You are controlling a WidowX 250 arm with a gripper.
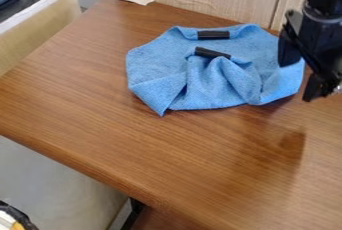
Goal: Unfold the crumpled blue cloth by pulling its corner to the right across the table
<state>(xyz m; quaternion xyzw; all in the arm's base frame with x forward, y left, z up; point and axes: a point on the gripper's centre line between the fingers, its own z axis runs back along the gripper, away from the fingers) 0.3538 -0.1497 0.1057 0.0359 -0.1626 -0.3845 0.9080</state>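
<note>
your gripper point(301, 76) is at between two and three o'clock in the view, pointing downward, its two fingers spread apart with nothing seen clamped in them. one finger overlaps the three o'clock side of the blue cloth point(157, 69); whether it touches the fabric, you cannot tell. the cloth lies rumpled at about one o'clock from the view's centre, flat on the brown table point(167, 146), with raised folds in its middle and a pointed corner at seven o'clock. note two black strips on it: the upper strip point(214, 34) at its twelve o'clock edge, the lower strip point(212, 53) slightly tilted on a fold nearer its middle. a wooden panel point(210, 0) stands behind the table at twelve o'clock.
</note>
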